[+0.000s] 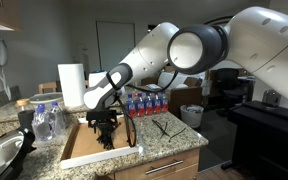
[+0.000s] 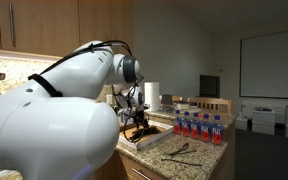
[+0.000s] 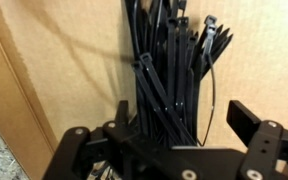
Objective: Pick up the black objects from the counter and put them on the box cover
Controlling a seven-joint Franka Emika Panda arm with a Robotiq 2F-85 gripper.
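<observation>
An office kitchenette: a speckled beige granite countertop (image 1: 179,140) on wooden cabinet fronts (image 1: 174,168), a white paper-towel roll (image 1: 72,85), wooden wall cupboards (image 2: 44,25), a white projection screen (image 2: 271,65).

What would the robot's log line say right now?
tool open | black objects lying on box cover | tool just above them

Wooden cabinets (image 2: 54,25) hang overhead, with light beneath them. A white screen (image 2: 271,68) covers the far wall. Elsewhere are pale walls (image 1: 34,30), a door (image 1: 112,45) and dark furniture (image 1: 269,135).
</observation>
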